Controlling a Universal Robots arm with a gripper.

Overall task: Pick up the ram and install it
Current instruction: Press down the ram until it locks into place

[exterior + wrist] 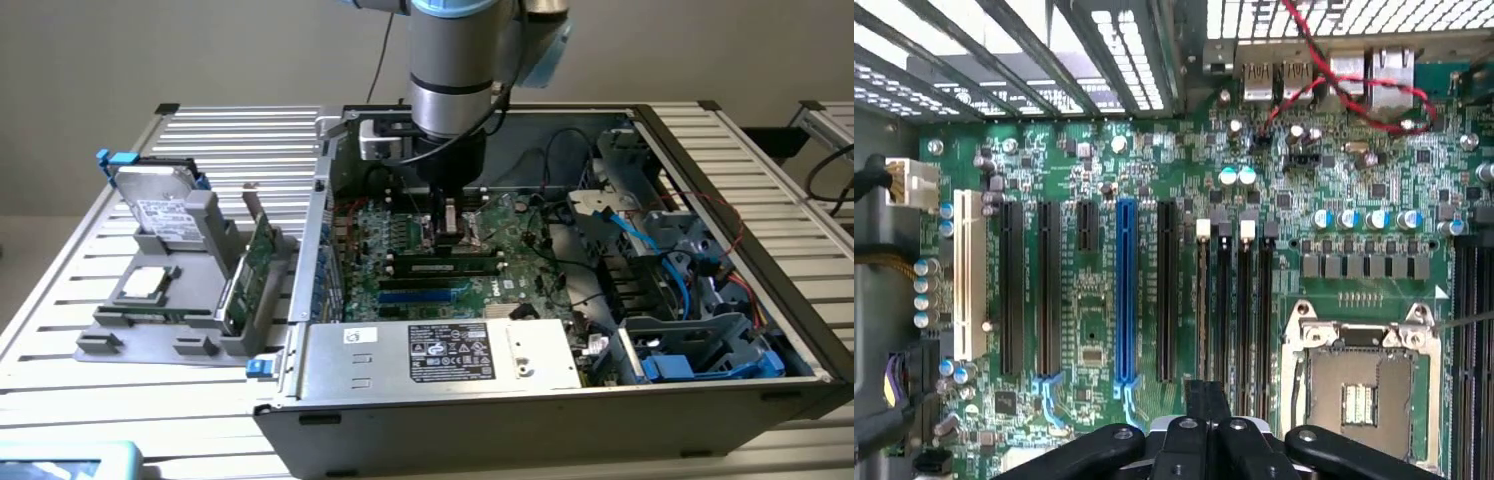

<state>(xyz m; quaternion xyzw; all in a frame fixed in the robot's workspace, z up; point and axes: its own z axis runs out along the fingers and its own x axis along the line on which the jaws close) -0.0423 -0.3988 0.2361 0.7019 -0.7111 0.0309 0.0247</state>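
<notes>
The end effector (450, 212) hangs low inside an open computer case (561, 400), just above the green motherboard (1154, 200); its fingers are closed, with nothing between them. Just below it, toward the case's near wall, the ram (447, 267) lies lengthwise along the memory slots, a narrow stick with a pale label. Beside the end effector sits the empty processor socket (1359, 385). Outside the case, on the slatted table (80, 320), a grey holder (174, 320) carries a hard drive (163, 215).
</notes>
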